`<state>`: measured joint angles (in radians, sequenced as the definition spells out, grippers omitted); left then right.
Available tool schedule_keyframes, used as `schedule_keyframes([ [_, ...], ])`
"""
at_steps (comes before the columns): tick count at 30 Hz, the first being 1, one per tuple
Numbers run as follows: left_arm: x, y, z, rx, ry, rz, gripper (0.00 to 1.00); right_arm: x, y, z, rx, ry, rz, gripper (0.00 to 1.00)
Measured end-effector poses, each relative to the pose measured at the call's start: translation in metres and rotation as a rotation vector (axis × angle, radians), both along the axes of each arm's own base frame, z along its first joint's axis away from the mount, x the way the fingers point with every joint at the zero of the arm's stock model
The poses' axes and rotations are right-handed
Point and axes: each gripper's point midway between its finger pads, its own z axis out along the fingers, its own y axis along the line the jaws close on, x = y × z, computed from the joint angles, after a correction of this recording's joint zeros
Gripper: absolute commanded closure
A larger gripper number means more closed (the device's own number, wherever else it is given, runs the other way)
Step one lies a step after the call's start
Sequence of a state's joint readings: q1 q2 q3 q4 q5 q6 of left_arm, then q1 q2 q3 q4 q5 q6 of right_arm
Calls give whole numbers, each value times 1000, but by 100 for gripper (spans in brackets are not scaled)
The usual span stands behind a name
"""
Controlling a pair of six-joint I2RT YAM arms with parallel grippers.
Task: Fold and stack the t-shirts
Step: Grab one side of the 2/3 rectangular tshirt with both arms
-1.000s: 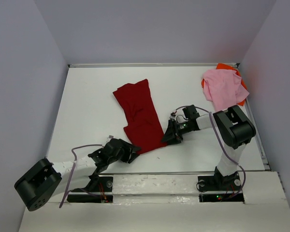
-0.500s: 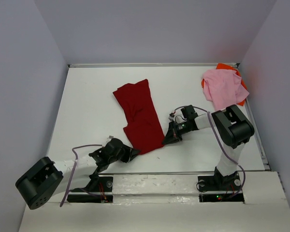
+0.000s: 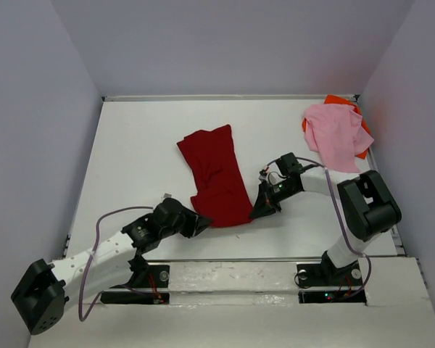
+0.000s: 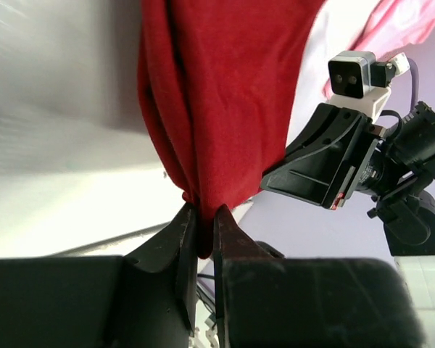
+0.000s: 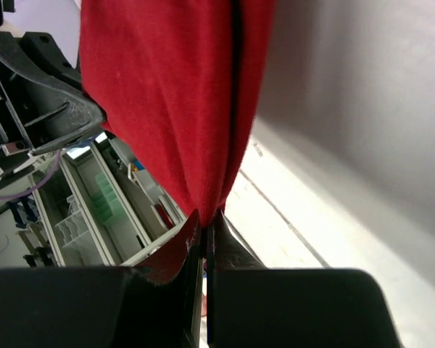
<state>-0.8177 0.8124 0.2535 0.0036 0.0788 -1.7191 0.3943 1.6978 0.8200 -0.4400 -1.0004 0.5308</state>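
Observation:
The dark red t-shirt lies crumpled in a long strip on the white table, running from the middle toward the near edge. My left gripper is shut on its near left corner; the left wrist view shows red cloth pinched between the black fingers. My right gripper is shut on the near right corner, with red cloth clamped at its fingertips. The light pink t-shirt lies bunched at the far right corner on top of the orange t-shirt.
Grey walls close in the table on the left, back and right. A raised white ledge with both arm bases runs along the near edge. The right arm's wrist shows close by in the left wrist view.
Both grippers have shut on the red shirt's near corners. The shirt has shifted slightly right and its near hem is drawn out; the left arm has lifted its gripper off the table.

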Motion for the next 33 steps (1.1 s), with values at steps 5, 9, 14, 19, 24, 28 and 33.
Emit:
schedule_keyframes([
  [5,-3,1,14,-8,-6,-9,87,0,0,25,6,-17,1,100],
  [9,-6,4,12,14,14,-10,87,13,5,42,18,-47,1,100],
  [14,-2,2,27,21,-2,-11,87,31,13,65,43,-110,1,100],
  [19,8,-1,48,38,-49,-10,87,40,16,76,52,-141,0,100],
  [24,25,-3,63,97,-91,0,86,41,16,76,46,-137,-2,100],
  [28,49,-3,77,132,-143,20,87,46,18,76,40,-144,-4,100],
  [33,75,9,70,192,-153,55,87,66,25,83,45,-179,-10,100],
])
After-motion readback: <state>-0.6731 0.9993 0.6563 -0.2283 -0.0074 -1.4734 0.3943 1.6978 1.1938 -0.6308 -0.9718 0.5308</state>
